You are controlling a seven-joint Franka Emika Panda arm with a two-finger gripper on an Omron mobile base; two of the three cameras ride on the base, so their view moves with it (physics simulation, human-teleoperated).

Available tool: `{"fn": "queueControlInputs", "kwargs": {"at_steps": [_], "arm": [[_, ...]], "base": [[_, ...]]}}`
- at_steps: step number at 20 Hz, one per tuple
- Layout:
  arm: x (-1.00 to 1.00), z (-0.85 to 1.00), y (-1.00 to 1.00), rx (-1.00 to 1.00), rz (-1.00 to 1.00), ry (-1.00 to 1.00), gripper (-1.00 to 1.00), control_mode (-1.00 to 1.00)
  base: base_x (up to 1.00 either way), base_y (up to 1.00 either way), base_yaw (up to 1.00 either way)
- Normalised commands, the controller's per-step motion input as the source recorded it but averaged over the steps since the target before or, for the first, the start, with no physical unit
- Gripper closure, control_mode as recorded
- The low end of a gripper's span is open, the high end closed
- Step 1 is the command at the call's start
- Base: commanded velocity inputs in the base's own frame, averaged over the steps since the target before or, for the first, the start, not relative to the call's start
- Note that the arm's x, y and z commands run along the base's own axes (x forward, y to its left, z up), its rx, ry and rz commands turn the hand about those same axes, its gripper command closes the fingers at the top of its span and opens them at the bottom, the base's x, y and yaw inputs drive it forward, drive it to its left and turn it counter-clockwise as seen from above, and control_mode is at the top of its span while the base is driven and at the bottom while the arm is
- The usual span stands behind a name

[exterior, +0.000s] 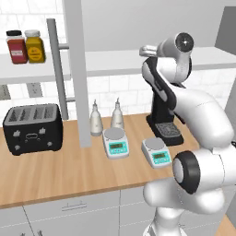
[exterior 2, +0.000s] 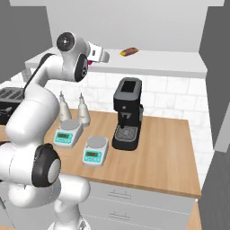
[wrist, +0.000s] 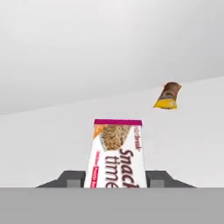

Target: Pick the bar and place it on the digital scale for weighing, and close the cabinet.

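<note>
The bar (wrist: pixel 116 153), with a magenta top edge and a white printed face, lies lengthwise on the white shelf (wrist: pixel 52 131) of the cabinet. My gripper (wrist: pixel 114 179) is shut on its near end, one dark finger pressing each side. From the right base, the gripper (exterior 2: pixel 93 60) reaches in over the shelf (exterior 2: pixel 157 63), and a bit of pink bar (exterior 2: pixel 91 63) shows under the hand. The cabinet's grey door (exterior: pixel 76 69) stands open with its long silver handle (exterior: pixel 55 69). Two near-identical digital scales (exterior: pixel 115 143) (exterior: pixel 156 152) sit on the wooden counter (exterior: pixel 55 175) below.
A small orange-brown wrapped item (wrist: pixel 168 96) lies further back right on the shelf. Two spice jars (exterior: pixel 25 46) stand at the shelf's left end. On the counter are a black toaster (exterior: pixel 32 129), two bottles (exterior: pixel 106 117) and a black coffee machine (exterior 2: pixel 127 114).
</note>
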Motion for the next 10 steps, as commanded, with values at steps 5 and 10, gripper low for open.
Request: {"fn": "queueControlInputs", "kwargs": {"at_steps": [5,10], "arm": [[-1.00,0.50,-0.01,0.01,0.00,0.17,1.00,-1.00],[-1.00,0.10,-0.09,0.04,0.00,0.11,1.00,-1.00]], "base": [[0.00,0.00,0.00],[0.00,0.00,0.00]]}}
